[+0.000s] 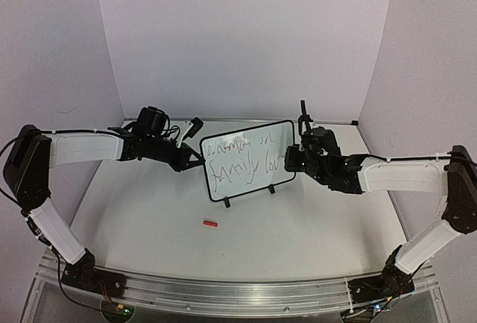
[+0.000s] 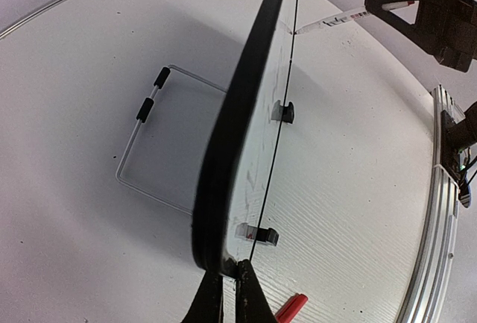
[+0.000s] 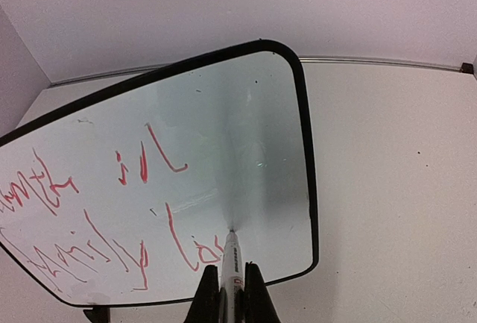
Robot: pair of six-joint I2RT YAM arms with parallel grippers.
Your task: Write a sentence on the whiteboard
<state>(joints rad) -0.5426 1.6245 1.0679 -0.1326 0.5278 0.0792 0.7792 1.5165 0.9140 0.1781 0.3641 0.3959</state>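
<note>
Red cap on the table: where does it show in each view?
Top external: red cap lies just below the whiteboard, left of centre.
Left wrist: red cap at the bottom edge, right of centre.
Right wrist: not in it.
Shared landmark: the whiteboard, seen in all three.

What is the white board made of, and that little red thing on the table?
The whiteboard looks smooth and glossy, maybe coated board: the marker reflects in it. Its black frame seems plastic. The red thing looks plastic too, but it's tiny.

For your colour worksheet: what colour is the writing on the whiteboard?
Red writing, best in right wrist view.
</note>
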